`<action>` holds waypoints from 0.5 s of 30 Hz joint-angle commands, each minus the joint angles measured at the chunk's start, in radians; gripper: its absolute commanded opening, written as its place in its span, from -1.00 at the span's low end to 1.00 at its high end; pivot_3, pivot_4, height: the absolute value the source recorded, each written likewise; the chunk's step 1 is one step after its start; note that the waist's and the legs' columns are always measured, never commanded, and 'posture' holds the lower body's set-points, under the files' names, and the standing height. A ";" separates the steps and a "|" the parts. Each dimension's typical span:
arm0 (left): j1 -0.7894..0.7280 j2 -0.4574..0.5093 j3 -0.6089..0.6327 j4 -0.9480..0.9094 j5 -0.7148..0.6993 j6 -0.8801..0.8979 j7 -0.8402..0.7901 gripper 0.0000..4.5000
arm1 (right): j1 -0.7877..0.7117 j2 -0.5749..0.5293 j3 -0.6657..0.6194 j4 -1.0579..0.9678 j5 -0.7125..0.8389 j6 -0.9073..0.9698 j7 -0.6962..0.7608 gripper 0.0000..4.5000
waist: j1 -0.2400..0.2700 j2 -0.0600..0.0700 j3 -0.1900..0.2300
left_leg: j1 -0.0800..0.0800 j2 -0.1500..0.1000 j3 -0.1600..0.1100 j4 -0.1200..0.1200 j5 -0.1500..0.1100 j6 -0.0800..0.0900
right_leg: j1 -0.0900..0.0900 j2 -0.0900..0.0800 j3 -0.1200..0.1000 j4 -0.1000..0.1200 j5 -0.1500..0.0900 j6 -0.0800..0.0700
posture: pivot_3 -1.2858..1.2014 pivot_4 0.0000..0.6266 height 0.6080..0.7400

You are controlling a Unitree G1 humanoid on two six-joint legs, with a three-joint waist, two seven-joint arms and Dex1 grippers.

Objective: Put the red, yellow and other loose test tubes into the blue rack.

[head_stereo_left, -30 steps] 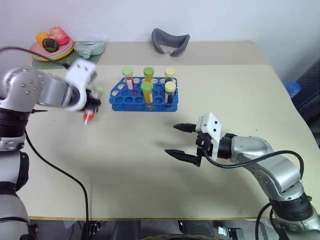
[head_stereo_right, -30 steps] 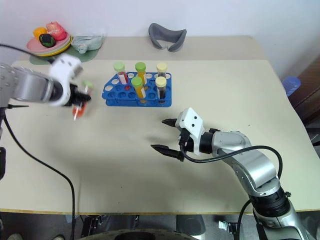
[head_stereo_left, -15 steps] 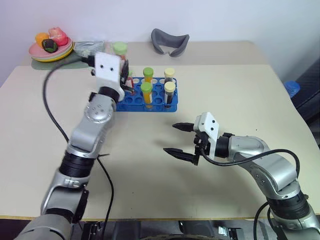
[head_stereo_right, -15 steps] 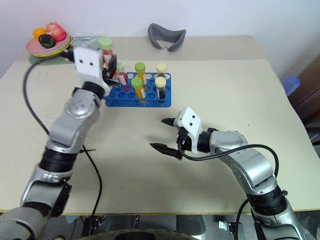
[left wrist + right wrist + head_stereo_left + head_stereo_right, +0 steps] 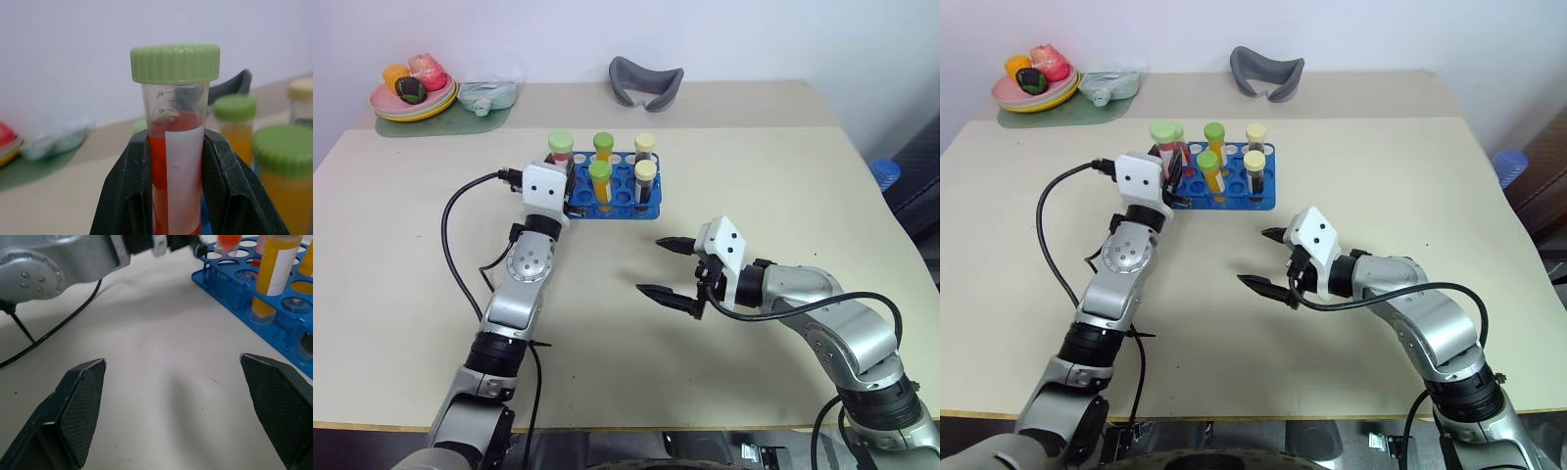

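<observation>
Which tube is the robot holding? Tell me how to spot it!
Find the blue rack on the beige table. At its left end the left gripper clamps the held tube upright. It has a green cap and red liquid; two green-capped tubes in the rack hold orange liquid.

At my table's (image 5: pixel 607 323) far edge: a grey curved piece (image 5: pixel 647 78), a pink plate (image 5: pixel 411 101) bearing colourful items.

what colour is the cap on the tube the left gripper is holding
Light green. The cap tops a tube of red liquid clamped in the left gripper; the left wrist view shows it best.
</observation>
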 commanded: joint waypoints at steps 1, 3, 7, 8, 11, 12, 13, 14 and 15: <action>-0.008 -0.018 0.042 0.020 0.019 -0.044 0.001 -0.63 | -0.005 -0.001 -0.022 -0.036 0.009 -0.011 -0.004 1.00 | 0.000 0.000 0.000 | 0.000 0.000 0.000 0.000 0.000 0.000 | 0.000 0.000 0.000 0.000 0.000 0.000 | 0.03 -0.52 1.00; -0.011 -0.030 0.052 0.041 0.016 -0.054 -0.009 -0.63 | -0.006 0.000 -0.021 -0.034 0.008 -0.013 -0.004 1.00 | 0.000 0.000 0.000 | 0.001 0.000 0.000 0.000 0.000 0.000 | 0.001 0.000 0.000 0.000 0.000 0.000 | 0.03 -0.52 1.00; -0.022 -0.055 0.065 0.069 0.006 -0.081 -0.039 -0.63 | -0.007 0.002 -0.018 -0.036 0.006 -0.012 -0.008 1.00 | 0.000 0.000 0.000 | 0.001 0.000 0.000 0.000 0.000 0.000 | 0.001 0.000 0.000 0.000 0.000 0.000 | 0.03 -0.52 1.00; -0.027 -0.060 0.067 0.076 0.007 -0.085 -0.043 -0.63 | -0.007 0.002 -0.018 -0.035 0.006 -0.013 -0.007 1.00 | 0.000 0.000 0.000 | 0.001 0.000 0.000 0.000 0.000 0.000 | 0.001 0.000 0.000 0.000 0.000 0.000 | 0.03 -0.52 1.00; -0.040 -0.078 0.074 0.095 0.004 -0.098 -0.058 -0.63 | -0.006 0.001 -0.018 -0.033 0.005 -0.015 -0.008 1.00 | 0.000 0.000 0.000 | 0.001 0.000 0.000 0.000 0.000 0.000 | 0.001 0.000 0.000 0.000 0.000 0.000 | 0.03 -0.52 1.00; -0.043 -0.082 0.075 0.099 0.007 -0.100 -0.061 -0.63 | -0.005 0.001 -0.019 -0.034 0.005 -0.015 -0.008 1.00 | 0.000 0.000 0.000 | 0.001 0.000 0.000 0.000 0.000 0.000 | 0.001 0.000 0.000 0.000 0.000 0.000 | 0.03 -0.52 1.00; -0.046 -0.086 0.077 0.104 0.011 -0.102 -0.063 -0.63 | -0.005 0.001 -0.019 -0.034 0.005 -0.015 -0.009 1.00 | -0.001 0.000 0.000 | 0.001 0.000 0.000 0.000 0.000 0.000 | 0.001 0.000 0.000 0.000 0.000 0.000 | 0.03 -0.52 1.00; -0.047 -0.092 0.082 0.107 0.010 -0.104 -0.065 -0.63 | -0.004 0.000 -0.019 -0.036 0.006 -0.014 -0.009 1.00 | -0.001 0.000 0.000 | 0.001 0.000 0.000 0.000 0.000 0.000 | 0.001 0.000 0.000 0.000 0.000 0.000 | 0.03 -0.52 1.00; -0.047 -0.097 0.087 0.109 0.007 -0.103 -0.067 -0.63 | -0.004 0.000 -0.019 -0.037 0.006 -0.014 -0.010 1.00 | -0.001 0.000 0.000 | 0.001 0.000 0.000 0.000 0.000 0.000 | 0.001 0.000 0.000 0.000 0.000 0.000 | 0.03 -0.52 1.00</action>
